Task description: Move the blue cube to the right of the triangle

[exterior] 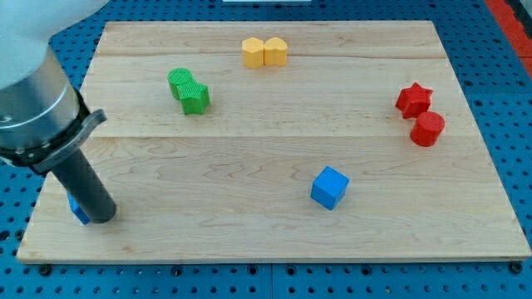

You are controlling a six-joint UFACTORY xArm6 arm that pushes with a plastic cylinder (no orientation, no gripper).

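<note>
A blue cube [330,188] lies on the wooden board [274,232], right of centre near the view's bottom. My tip [100,218] rests at the board's bottom left, far to the left of the cube. A small blue block [78,212] peeks out from behind the rod just left of my tip; most of it is hidden and its shape cannot be made out.
Two green blocks [189,90] touch each other at the upper left. Two yellow blocks [264,51] sit side by side at the top centre. A red star [413,100] and a red cylinder-like block [428,129] sit at the right. Blue pegboard surrounds the board.
</note>
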